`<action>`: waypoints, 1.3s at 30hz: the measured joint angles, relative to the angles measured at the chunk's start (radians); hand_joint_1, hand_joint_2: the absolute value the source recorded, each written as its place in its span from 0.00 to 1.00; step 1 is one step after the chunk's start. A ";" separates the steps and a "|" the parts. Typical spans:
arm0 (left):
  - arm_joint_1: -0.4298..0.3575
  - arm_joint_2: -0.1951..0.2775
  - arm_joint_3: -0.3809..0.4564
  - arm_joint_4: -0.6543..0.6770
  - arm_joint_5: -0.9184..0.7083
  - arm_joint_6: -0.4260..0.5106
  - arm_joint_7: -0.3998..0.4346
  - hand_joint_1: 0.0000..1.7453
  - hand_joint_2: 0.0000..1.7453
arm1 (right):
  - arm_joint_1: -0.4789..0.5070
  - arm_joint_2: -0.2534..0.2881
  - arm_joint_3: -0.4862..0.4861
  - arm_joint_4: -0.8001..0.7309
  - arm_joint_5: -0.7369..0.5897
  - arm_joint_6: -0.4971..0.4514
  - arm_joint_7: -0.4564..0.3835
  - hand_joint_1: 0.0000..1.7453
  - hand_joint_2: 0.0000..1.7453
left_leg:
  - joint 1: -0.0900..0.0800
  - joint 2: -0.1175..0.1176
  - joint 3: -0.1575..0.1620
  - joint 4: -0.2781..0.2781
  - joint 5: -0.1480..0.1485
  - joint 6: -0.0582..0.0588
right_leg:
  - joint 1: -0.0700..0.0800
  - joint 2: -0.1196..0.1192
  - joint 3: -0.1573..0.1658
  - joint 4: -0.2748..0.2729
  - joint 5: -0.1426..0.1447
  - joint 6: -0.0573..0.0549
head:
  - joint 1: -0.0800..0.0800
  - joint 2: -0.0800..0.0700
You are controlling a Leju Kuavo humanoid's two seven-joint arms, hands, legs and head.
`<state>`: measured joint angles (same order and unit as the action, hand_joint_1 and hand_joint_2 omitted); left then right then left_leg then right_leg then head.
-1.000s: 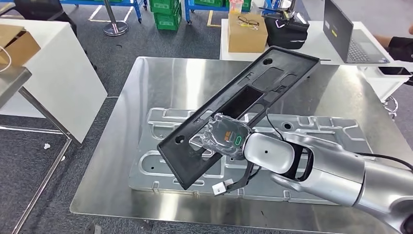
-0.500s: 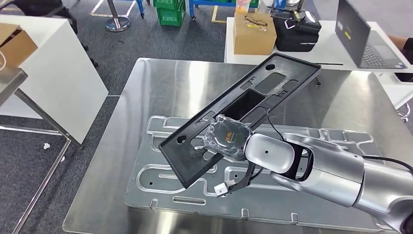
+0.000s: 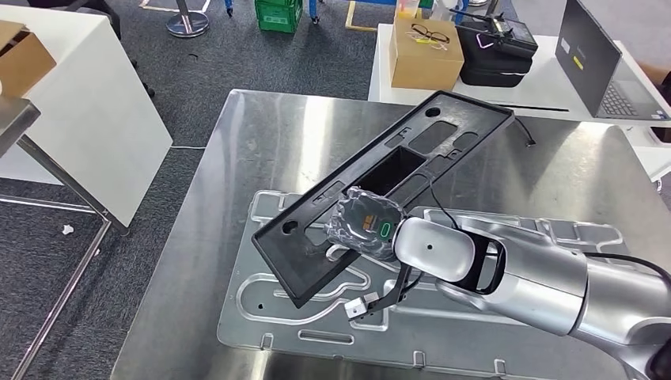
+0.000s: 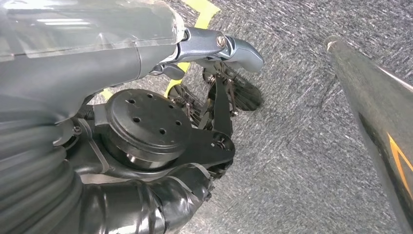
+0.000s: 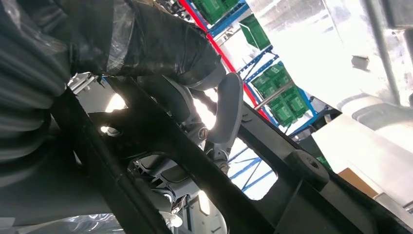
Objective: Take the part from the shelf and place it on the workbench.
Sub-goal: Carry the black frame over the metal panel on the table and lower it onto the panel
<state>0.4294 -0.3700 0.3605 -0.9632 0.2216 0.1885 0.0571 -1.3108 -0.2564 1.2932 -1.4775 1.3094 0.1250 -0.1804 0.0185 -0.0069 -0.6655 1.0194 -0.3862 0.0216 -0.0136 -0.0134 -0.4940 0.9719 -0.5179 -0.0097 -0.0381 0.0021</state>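
The part is a long black plastic panel (image 3: 396, 170) with several cut-outs. It hangs tilted above the steel workbench (image 3: 261, 134), its far end higher than its near end. My right hand (image 3: 368, 226), wrapped in clear film, grips it near the lower middle, over a stamped metal sheet (image 3: 506, 332) lying on the bench. In the right wrist view the panel (image 5: 272, 161) crosses close in front of the fingers (image 5: 229, 112), which reach through a cut-out. My left hand (image 4: 214, 87) hangs over grey carpet and holds nothing, its fingers loosely apart.
Behind the bench a white table carries a cardboard box (image 3: 425, 51) with glasses on it, a black bag (image 3: 494, 51) and a laptop (image 3: 597, 59). Another white table (image 3: 79, 119) and a steel frame leg (image 3: 55, 170) stand at the left. Green crates (image 3: 277, 14) stand far back.
The whole picture has shifted: the camera has come closer to the workbench, which now lies lower and nearer. My right hand still grips the panel in the same pose.
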 joint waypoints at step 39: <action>-0.008 0.000 0.014 0.005 0.024 0.007 -0.002 0.00 0.00 | 0.000 -0.001 0.000 0.005 0.008 0.000 0.000 0.00 0.00 | 0.001 0.001 0.003 0.002 0.001 0.001 | 0.000 0.000 0.003 0.000 0.001 0.026 | -0.001 0.000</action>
<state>0.4213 -0.3700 0.3749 -0.9581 0.2460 0.1953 0.0549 -1.3105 -0.2571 1.2932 -1.4725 1.3176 0.1251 -0.1801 0.0195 -0.0060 -0.6625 1.0210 -0.3854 0.0228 -0.0134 -0.0133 -0.4913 0.9717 -0.5173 0.0160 -0.0389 0.0021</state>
